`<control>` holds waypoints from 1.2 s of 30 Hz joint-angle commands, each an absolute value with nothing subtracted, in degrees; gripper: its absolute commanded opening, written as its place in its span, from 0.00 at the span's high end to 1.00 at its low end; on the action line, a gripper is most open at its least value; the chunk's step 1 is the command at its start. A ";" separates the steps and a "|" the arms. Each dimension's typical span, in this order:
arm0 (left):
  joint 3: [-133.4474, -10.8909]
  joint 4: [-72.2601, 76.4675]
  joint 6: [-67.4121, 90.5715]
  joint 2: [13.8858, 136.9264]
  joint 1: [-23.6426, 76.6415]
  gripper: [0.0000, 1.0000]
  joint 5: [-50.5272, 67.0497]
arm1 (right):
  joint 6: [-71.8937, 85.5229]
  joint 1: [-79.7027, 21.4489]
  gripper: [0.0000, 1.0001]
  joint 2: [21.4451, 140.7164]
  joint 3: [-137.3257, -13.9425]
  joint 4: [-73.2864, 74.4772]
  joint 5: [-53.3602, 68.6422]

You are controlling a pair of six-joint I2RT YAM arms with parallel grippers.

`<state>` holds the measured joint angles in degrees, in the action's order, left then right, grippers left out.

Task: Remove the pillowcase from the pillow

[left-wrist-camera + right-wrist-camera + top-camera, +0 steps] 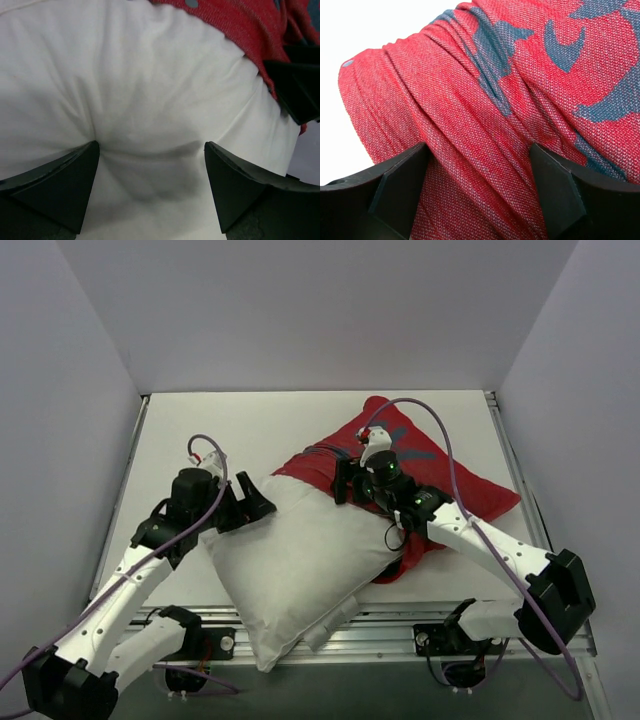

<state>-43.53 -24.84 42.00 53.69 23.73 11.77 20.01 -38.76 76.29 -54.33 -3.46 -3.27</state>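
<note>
The white pillow (290,560) lies slantwise at the table's middle, mostly out of the red pillowcase (440,475), which still covers its far right end and is bunched at the opening. My left gripper (252,502) is open at the pillow's upper left edge. In the left wrist view, the left gripper (151,150) has its jaws spread wide and pressed into creased white pillow (140,90), with the pillowcase (235,25) at the top right. My right gripper (345,480) is open over the bunched pillowcase edge. In the right wrist view, the right gripper (479,152) straddles red folds of the pillowcase (485,90).
The pillow's near corner hangs over the metal rail (420,612) at the table's front edge, with white tags (328,625) there. Grey walls close in the white table (250,420) on three sides. A purple cable (440,440) arcs over the right arm.
</note>
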 commanded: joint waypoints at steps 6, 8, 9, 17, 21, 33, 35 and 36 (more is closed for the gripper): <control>-61.16 -34.10 40.69 65.90 20.57 0.06 12.03 | 26.37 -42.54 0.23 74.79 -50.88 5.98 -3.08; -62.83 -33.84 40.17 70.56 20.65 0.06 15.28 | 25.67 -42.63 0.23 75.50 -52.47 5.98 -3.08; -63.02 -34.19 39.90 71.79 20.65 0.06 15.64 | 24.79 -42.71 0.23 75.76 -52.91 5.98 -2.99; -60.91 -29.28 40.16 83.31 21.79 0.13 24.16 | 21.10 -43.77 0.23 76.99 -56.24 4.48 -3.60; -58.10 -25.24 42.35 84.38 23.03 0.60 24.78 | 18.38 -44.56 0.23 79.44 -61.24 6.41 -4.31; -64.24 -33.22 34.28 75.24 25.31 0.98 9.77 | 10.29 -45.79 0.21 100.52 -94.73 24.69 -2.82; -64.34 -34.01 33.49 72.70 26.36 0.98 7.74 | 10.02 -45.70 0.21 103.00 -97.55 25.40 -2.73; -64.16 -34.19 33.49 72.08 26.72 0.98 6.08 | 9.58 -45.70 0.21 105.36 -98.17 25.75 -2.55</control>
